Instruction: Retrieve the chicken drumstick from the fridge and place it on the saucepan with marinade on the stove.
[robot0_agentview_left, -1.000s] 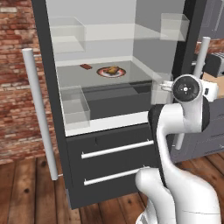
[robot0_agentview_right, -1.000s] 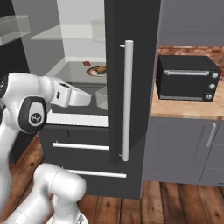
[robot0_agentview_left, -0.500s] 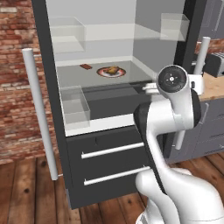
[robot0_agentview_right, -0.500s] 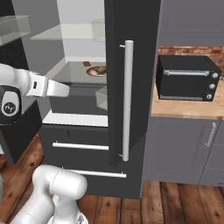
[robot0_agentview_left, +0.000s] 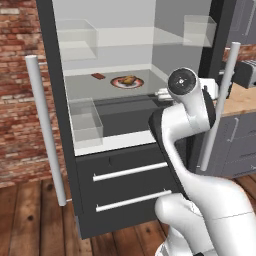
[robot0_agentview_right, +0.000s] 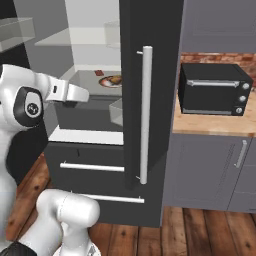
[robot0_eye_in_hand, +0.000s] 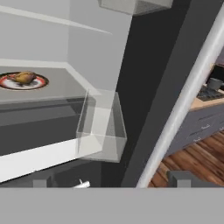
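The fridge (robot0_agentview_left: 125, 165) stands with both doors swung wide. At the far left of the hand view the chicken drumstick (robot0_eye_in_hand: 24, 77) lies on a red-rimmed plate (robot0_eye_in_hand: 40, 82) on the middle glass shelf (robot0_eye_in_hand: 65, 87); the left base view shows the same golden lump (robot0_agentview_left: 128, 79) with a flat dark red-brown piece (robot0_agentview_left: 98, 76) just beside the plate, nearer the left wall. Its long axis seems to run roughly across the shelf, though it is too small to be sure.

Moving right, a clear door bin (robot0_eye_in_hand: 103, 127) sits in the middle of the hand view, then the dark edge of the right door (robot0_eye_in_hand: 162, 87) and its pale bar handle (robot0_eye_in_hand: 183, 109). The tool (robot0_eye_in_hand: 109, 183) has its fingertips (robot0_eye_in_hand: 41, 182) far apart with nothing between them, and it looks toward the door, not the shelf.

So the drumstick lies well off to the tool's left and deeper into the fridge. The coming reach likely needs the hand turned leftward, then advanced over the shelf's front edge, keeping apart from the bin.
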